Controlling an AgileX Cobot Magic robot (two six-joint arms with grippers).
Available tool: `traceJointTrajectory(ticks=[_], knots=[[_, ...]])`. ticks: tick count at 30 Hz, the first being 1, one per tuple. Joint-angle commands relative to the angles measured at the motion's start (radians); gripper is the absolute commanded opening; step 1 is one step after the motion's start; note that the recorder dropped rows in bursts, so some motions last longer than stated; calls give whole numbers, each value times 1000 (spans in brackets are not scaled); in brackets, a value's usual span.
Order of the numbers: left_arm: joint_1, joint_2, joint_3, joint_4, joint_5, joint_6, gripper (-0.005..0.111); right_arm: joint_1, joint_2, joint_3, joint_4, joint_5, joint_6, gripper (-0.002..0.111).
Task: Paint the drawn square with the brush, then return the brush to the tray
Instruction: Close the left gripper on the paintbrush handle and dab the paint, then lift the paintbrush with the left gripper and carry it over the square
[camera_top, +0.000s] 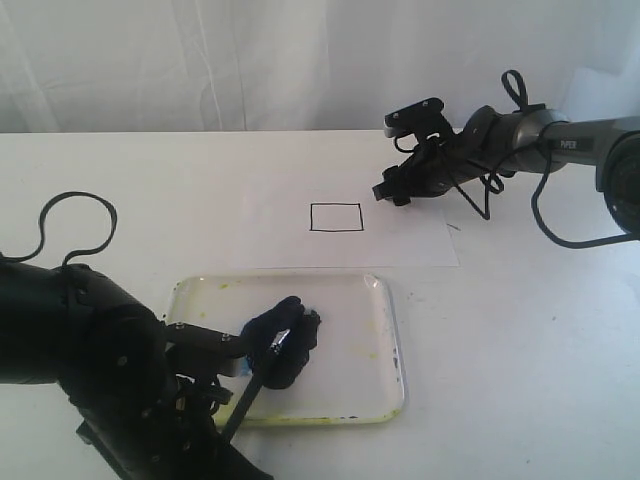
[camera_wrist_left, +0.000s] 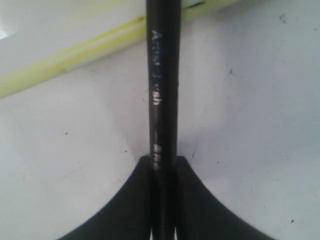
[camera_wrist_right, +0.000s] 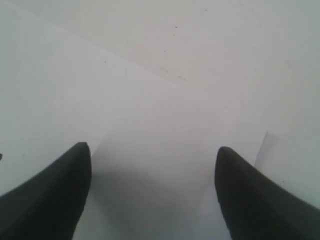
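Observation:
The drawn square is a thin black outline on the white paper sheet, and its inside is blank white. Nearer the front lies the clear tray, stained yellow. My left gripper is low in front of the tray, shut on the brush. The black handle slants down past the tray's front rim, and the brush tip is in the dark blue paint on the tray. In the left wrist view the fingers clamp the brush, with the tray rim beyond. My right gripper is open and empty, low over the paper right of the square.
In the right wrist view my right gripper shows only the paper sheet and the table beyond its edge. Black cables loop off both arms. A white curtain closes the back.

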Motion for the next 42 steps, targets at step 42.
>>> traceJointTrajectory(ticks=[42], knots=[[168, -68, -536, 366, 621, 438, 0, -1, 4, 5, -12, -2, -1, 66]])
